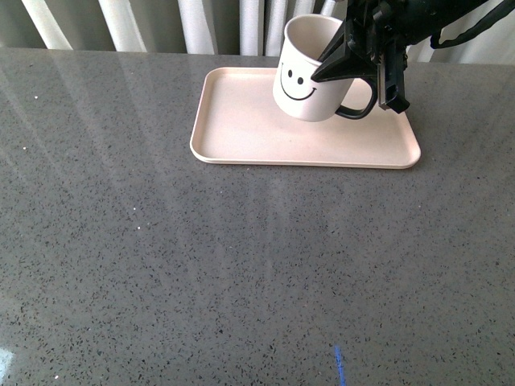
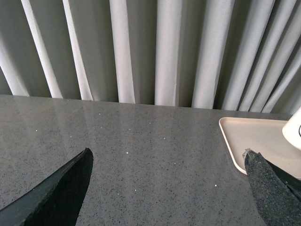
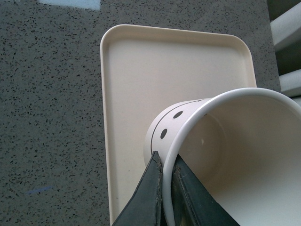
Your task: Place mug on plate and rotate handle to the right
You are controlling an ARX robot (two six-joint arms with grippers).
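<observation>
No writing or numbers can be read anywhere; the mug (image 1: 308,90) bears only a black smiley face (image 1: 296,85).

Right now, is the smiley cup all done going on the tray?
Almost. The mug is over the plate, and its handle points right. But the right hand is pinching the rim, and the mug is tilted, not standing flat. What is left: set it down level and let go.

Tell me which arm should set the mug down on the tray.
Right. The right arm's jaws grip the rim of the white ceramic smiley-face mug, tilted over the pale pink-beige rectangular tray. The left arm's jaws hang open above the grey speckled table, beside the tray.
</observation>
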